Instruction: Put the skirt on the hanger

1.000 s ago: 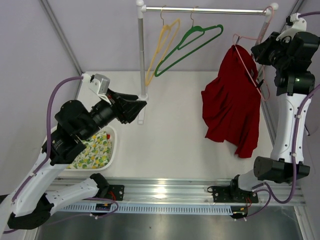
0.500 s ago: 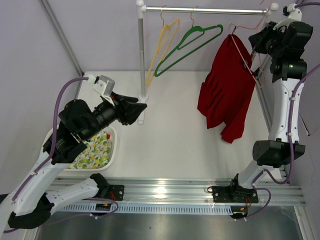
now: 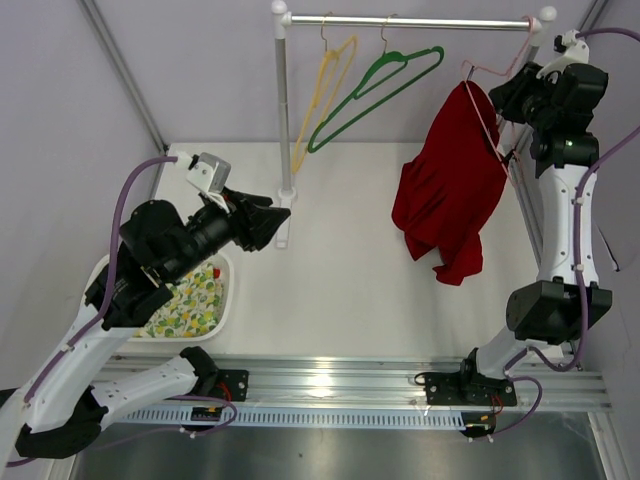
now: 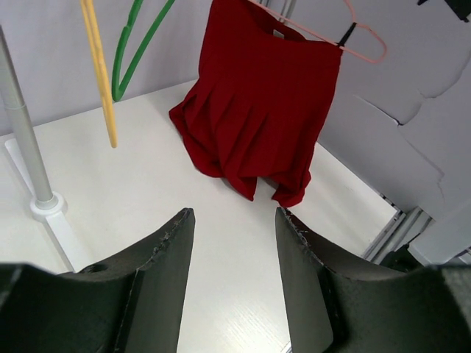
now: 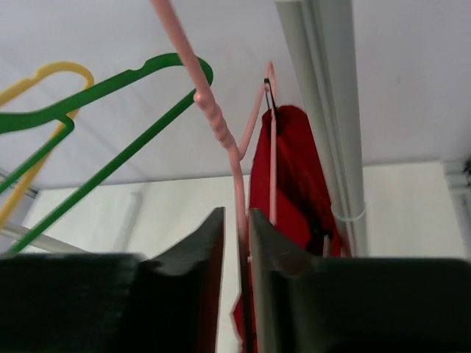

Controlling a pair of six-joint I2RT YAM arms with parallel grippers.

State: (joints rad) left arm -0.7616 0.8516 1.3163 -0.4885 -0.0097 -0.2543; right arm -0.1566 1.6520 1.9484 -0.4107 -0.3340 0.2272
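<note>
The deep-red skirt (image 3: pixel 445 190) hangs from the thin pink hanger (image 3: pixel 495 65), whose hook reaches the right end of the rail (image 3: pixel 410 19). In the left wrist view the skirt (image 4: pixel 257 110) drapes down to the table, clipped under the hanger (image 4: pixel 346 44). My right gripper (image 3: pixel 508 92) is up beside the hanger's neck. In the right wrist view its jaws (image 5: pixel 237 213) stand slightly apart, and the hanger's wire (image 5: pixel 213 121) passes between them with a thin gap on one side; the skirt (image 5: pixel 291 176) is just behind. My left gripper (image 3: pixel 280 212) hovers open and empty over the table (image 4: pixel 234 213).
A yellow hanger (image 3: pixel 325 85) and a green hanger (image 3: pixel 375 90) hang on the same rail, left of the skirt. The rail's pole (image 3: pixel 283 120) stands mid-table near my left gripper. A white basket (image 3: pixel 228 290) holding floral cloth (image 3: pixel 190 300) sits at the left.
My right arm has lowered the hanger and skirt at the rail's right end, and its jaws have eased apart around the wire. The left arm has barely moved.
</note>
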